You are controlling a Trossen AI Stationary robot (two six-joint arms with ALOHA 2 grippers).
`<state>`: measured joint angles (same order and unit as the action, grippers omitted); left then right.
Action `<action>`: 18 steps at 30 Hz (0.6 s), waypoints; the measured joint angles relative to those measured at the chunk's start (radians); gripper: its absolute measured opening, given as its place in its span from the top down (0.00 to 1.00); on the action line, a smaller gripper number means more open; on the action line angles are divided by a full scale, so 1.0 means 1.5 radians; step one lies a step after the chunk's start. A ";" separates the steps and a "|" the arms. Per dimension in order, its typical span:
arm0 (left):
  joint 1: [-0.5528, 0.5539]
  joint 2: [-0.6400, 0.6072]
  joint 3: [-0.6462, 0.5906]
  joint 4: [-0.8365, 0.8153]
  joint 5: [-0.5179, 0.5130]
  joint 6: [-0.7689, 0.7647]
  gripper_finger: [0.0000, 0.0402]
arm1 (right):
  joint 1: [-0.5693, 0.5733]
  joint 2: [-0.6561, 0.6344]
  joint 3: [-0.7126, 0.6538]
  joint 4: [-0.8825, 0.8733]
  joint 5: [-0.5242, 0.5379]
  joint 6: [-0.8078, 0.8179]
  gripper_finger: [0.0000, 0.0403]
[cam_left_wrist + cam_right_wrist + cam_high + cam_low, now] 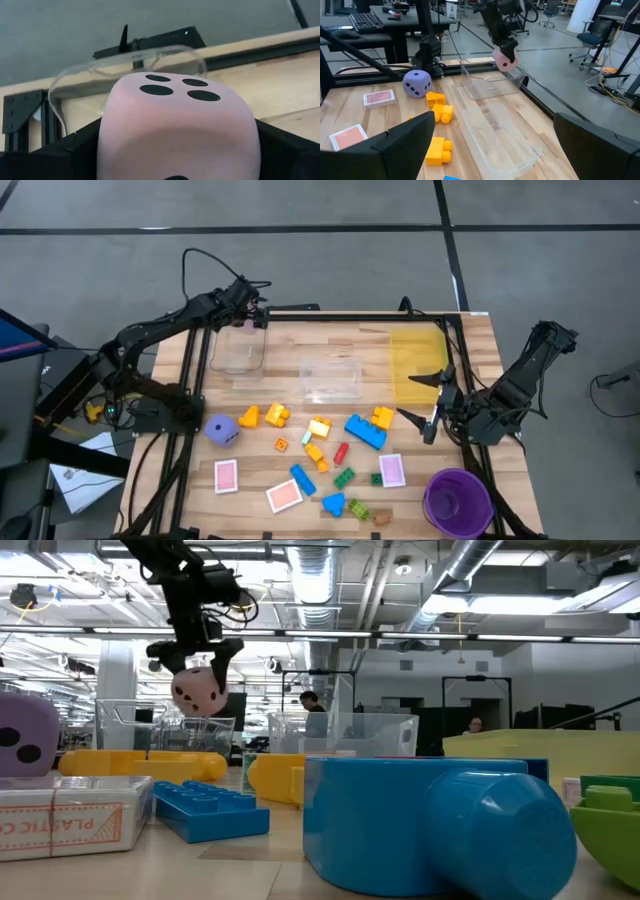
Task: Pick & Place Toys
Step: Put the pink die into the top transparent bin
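aloft, left claw [200, 675] clamps soft pink dotted die [199, 691] over clear plastic bin [237, 350]; right claw [432, 402] spread wide, empty.

The pink die [177, 131] is cut off at six o'clock in the left wrist view, hiding both fingers' tips.

Two dark, jointed arms with black looping cables, each tipped by a black two-fingered tool.
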<state>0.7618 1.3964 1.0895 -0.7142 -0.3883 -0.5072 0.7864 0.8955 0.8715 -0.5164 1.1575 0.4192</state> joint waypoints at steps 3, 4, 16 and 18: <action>0.009 0.000 -0.022 0.001 0.000 -0.007 0.13 | 0.000 0.000 0.000 0.000 0.000 0.000 0.01; 0.014 0.000 -0.031 0.000 0.000 -0.013 0.13 | 0.000 0.000 0.000 0.000 0.000 0.000 0.01; 0.077 0.000 -0.104 0.062 0.067 -0.022 0.11 | 0.000 0.000 0.000 0.000 0.000 0.000 0.01; 0.081 0.000 -0.117 0.074 0.079 -0.023 0.11 | 0.000 0.000 0.000 0.000 0.000 -0.002 0.01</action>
<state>0.8832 1.3964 0.9147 -0.6027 -0.2699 -0.5411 0.7860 0.8955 0.8715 -0.5165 1.1576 0.4159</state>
